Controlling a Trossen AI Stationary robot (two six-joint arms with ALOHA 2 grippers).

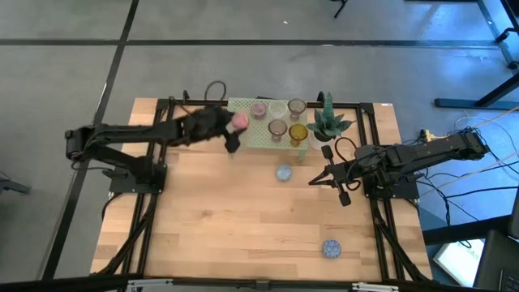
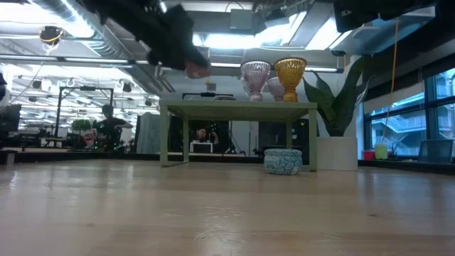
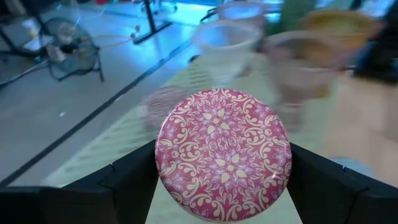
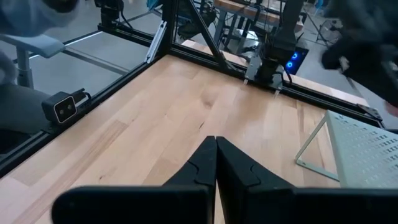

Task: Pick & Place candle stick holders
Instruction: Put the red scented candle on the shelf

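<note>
One pink holder [image 3: 223, 154] sits clamped between the left gripper [image 1: 235, 128] fingers, raised over the left end of the pale green stand [image 1: 250, 136], its patterned round face (axis tilted, not upright) toward the wrist camera. Right gripper [image 1: 339, 188] waits over the table [image 1: 227, 227], fingers pressed together with nothing between them.

Bright overhead ceiling lights [image 2: 234, 39], blurred wrist backgrounds, soft shadows

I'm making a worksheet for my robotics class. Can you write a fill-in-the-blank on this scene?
1. The left hand holds a round ____ patterned holder.
2. The amber glass holder stands on the pale green perforated ____.
3. The right hand has its fingers ____.
4. Two blue round holders sit on the wooden ____.

Missing: pink; stand; shut; table
</note>
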